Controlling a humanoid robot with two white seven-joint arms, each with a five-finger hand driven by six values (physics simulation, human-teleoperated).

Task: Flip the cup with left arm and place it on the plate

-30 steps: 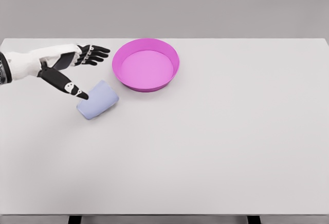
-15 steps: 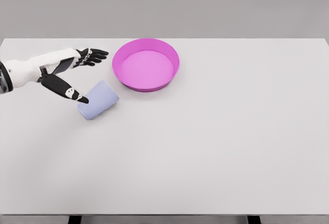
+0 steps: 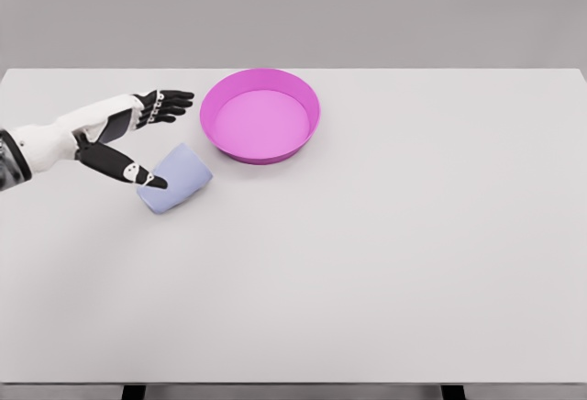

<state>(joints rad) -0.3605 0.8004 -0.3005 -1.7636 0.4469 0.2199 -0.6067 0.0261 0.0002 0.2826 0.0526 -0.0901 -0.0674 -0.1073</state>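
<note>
Grey wall fills the background behind a wide white table, which takes almost the whole head view. On the far left part of the table lies a pale lavender cup, on its side, with its long axis diagonal from the lower left to the upper right. Just beside it, to the upper right and not touching it, stands a shallow magenta plate with a raised rim; nothing lies inside it. The left arm, white, comes in from the left edge of the picture and reaches to the right over the table. Its left hand is released: the black fingers are stretched out and spread, and they point to the right, above the cup and near the left rim of the plate. The thumb goes down separately, and its tip is over the middle of the cup; it seems to touch the cup, but I cannot tell this for sure. The hand grasps nothing. The cup is not held between the thumb and the stretched fingers, with its body outside the palm.
</note>
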